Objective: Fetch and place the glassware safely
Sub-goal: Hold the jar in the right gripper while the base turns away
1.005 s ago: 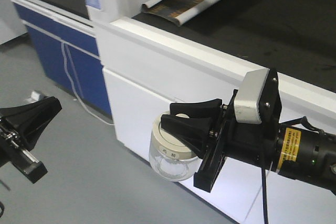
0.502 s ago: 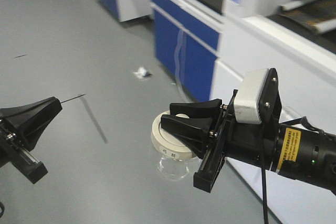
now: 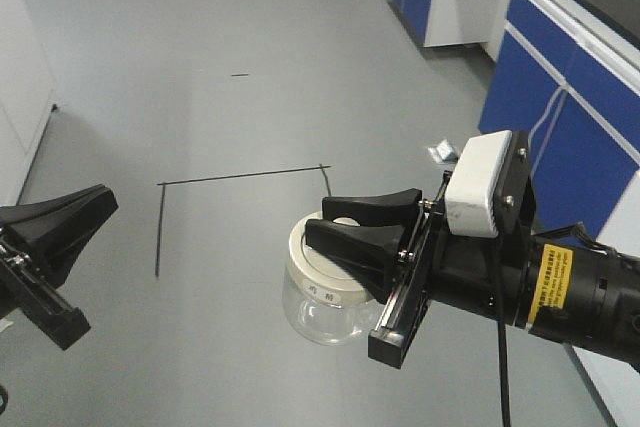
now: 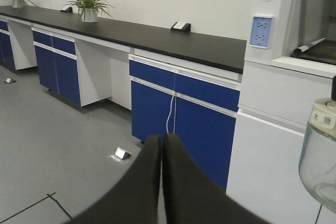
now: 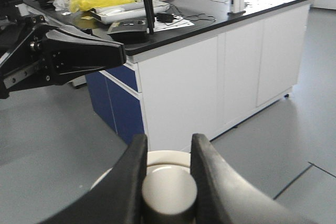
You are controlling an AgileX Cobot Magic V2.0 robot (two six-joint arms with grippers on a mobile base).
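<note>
The glassware point(image 3: 318, 292) is a squat clear jar with a cream-white lid, hanging in the air above the grey floor. My right gripper point(image 3: 318, 223) is shut on the lid's central knob point(image 5: 169, 191), with one black finger on each side of it. The lid's rim point(image 5: 168, 157) shows just beyond the fingers. In the left wrist view the jar point(image 4: 320, 156) appears at the right edge. My left gripper point(image 3: 98, 203) hangs to the jar's left, apart from it. It is shut, its fingers point(image 4: 152, 153) pressed together with nothing between them.
Black tape lines point(image 3: 240, 176) mark the grey floor. Blue cabinets point(image 3: 560, 97) under a black-topped bench run along the right, with a small scrap point(image 3: 440, 152) on the floor near them. A white cabinet point(image 3: 20, 77) stands at the left edge.
The surroundings have swept past: the white bench, then the blue cabinets, have slid off to the right, leaving open floor behind the jar. Both grippers and the jar keep their places in the frame.
</note>
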